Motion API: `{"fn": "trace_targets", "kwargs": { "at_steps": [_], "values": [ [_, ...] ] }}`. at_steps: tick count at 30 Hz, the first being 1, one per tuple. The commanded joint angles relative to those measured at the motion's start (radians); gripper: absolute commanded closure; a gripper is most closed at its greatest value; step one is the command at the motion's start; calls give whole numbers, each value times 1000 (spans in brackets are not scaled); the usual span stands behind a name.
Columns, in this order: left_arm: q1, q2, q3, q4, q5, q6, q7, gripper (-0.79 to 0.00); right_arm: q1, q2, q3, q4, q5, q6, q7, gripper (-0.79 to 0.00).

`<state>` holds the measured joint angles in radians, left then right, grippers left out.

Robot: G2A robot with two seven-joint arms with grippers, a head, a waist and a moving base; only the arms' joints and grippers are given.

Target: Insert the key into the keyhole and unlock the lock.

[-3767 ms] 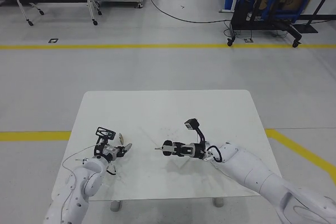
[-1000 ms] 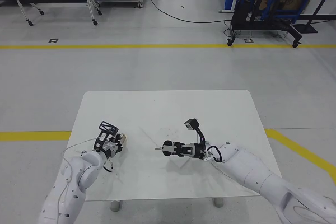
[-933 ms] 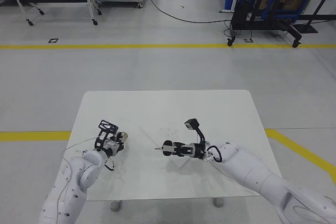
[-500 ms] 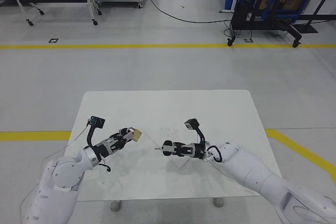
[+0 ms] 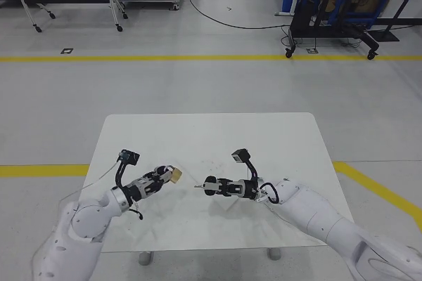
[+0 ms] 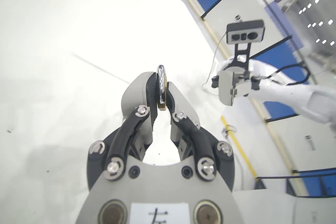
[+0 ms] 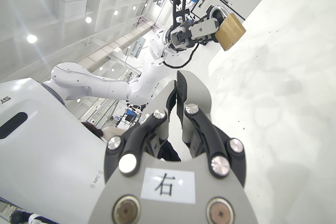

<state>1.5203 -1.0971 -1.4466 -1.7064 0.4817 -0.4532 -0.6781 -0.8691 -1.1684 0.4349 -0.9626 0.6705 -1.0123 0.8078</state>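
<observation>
both parts in hand: the lock (image 5: 172,173) is clamped in the left gripper (image 5: 162,177) and held up off the table (image 5: 218,133); the key (image 5: 197,187) pokes out of the right gripper (image 5: 209,186).
done so far: the pick-up, judging by how things lie; lock and key are both in the air and face each other over the middle of the table.
left to do: close the gap, line the key tip up with the keyhole, push it in and turn it. the shackle looks seated, so the lock reads as not yet unlocked.
gap: the key tip and the brass body are near each other but clearly apart, with nothing touching.
left pincer: almost closed, its pads (image 6: 151,89) pressing on the flat sides of the lock (image 6: 161,78), which it holds edge-on; silver shackle and brass body both show between them.
right pincer: fingers (image 7: 181,88) pressed together with no gap to speak of; the key is hard to make out there, but from above a thin tip juts past the fingertips.
keyhole: cannot be made out, so how well it lines up with the key is unclear.
</observation>
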Motion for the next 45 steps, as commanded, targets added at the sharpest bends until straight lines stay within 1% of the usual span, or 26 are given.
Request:
{"fn": "trace_targets", "kwargs": {
  "at_steps": [1, 3, 6, 9, 12, 14, 17, 20, 23, 24, 26, 28, 31, 34, 36, 40, 45],
  "values": [
    [14, -1, 12, -12, 55, -4, 46, 0, 0, 0, 0, 0, 0, 0, 0, 0],
    [22, -3, 20, -11, 36, -2, 82, 0, -13, 0, 15, -18, -3, 15, -37, 0],
    [14, -7, 24, 23, -95, 23, 82, 0, -25, 1, 41, -25, -32, 26, -89, 0],
    [-11, -11, 24, 80, -277, 91, 41, 0, -38, 0, 68, -34, -51, 17, -137, 0],
    [-45, -15, 35, 132, -412, 167, -13, 0, -46, -1, 87, -43, -93, 24, -172, 0],
    [-63, -19, 48, 154, -496, 198, -43, 0, -51, -2, 92, -52, -106, 30, -179, 0],
    [-80, -24, 64, 171, -621, 218, -92, 0, -51, -2, 92, -52, -106, 30, -179, 0],
    [-90, -24, 67, 182, -667, 224, -122, 0, -51, -2, 92, -52, -106, 30, -179, 0],
    [-91, -23, 66, 183, -669, 225, -124, 0, -51, -2, 92, -52, -106, 30, -179, 0],
    [-90, -23, 65, 182, -673, 224, -121, 0, -54, -2, 96, -51, -113, 45, -191, 0],
    [-85, -23, 67, 174, -686, 223, -119, 0, -57, -3, 109, -59, -149, 82, -225, 0],
    [-78, -23, 70, 162, -704, 218, -121, 0, -57, -5, 124, -58, -207, 126, -285, 0],
    [-66, -23, 75, 147, -729, 216, -127, 0, -65, -13, 138, -67, -259, 156, -360, 0],
    [-57, -23, 78, 136, -755, 221, -139, 0, -70, -25, 148, -71, -305, 165, -428, 0],
    [-54, -22, 78, 131, -766, 228, -143, 0, -74, -33, 155, -70, -314, 149, -455, 0],
    [-49, -22, 77, 128, -801, 244, -149, 0, -74, -48, 156, -67, -324, 136, -459, 0],
    [-50, -19, 80, 127, -785, 251, -154, 0, -66, -69, 153, -58, -310, 122, -432, 0]
  ]
}}
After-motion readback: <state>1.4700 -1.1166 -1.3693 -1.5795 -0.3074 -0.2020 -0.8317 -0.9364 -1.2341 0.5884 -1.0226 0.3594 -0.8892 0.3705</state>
